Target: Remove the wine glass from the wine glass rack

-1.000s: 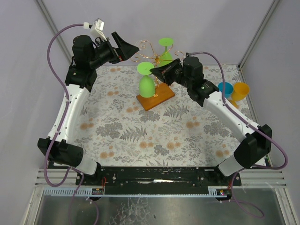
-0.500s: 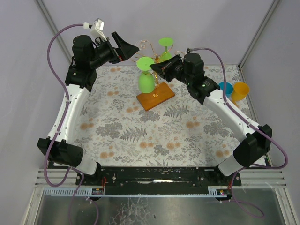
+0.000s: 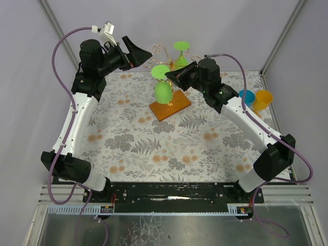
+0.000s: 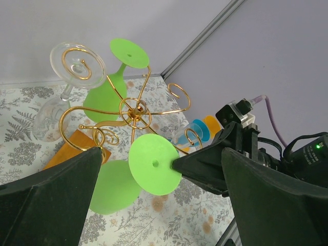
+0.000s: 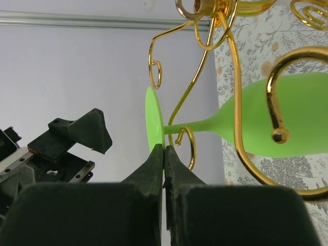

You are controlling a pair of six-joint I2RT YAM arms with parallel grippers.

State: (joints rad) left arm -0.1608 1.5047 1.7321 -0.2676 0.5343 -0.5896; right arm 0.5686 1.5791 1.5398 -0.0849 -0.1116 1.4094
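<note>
A green wine glass (image 3: 163,92) hangs bowl-down beside the wine glass rack (image 3: 165,50), a gold wire stand on an orange base (image 3: 173,106). My right gripper (image 3: 170,76) is shut on the rim of the glass's flat foot (image 5: 155,120). The stem (image 5: 189,126) runs just above a small curled arm end; I cannot tell if they touch. My left gripper (image 3: 146,55) is open, high on the rack's far left. Its view looks down on the rack's hub (image 4: 134,110) and the held foot (image 4: 154,164).
A second green glass (image 3: 180,54) and a clear glass (image 4: 77,61) hang on the rack's far side. A blue cup (image 3: 246,96) and an orange cup (image 3: 264,100) stand at the right edge of the floral mat (image 3: 154,148).
The right gripper has shifted slightly with the green glass, which drifted slightly away and then back to the right. The left arm has not moved.
</note>
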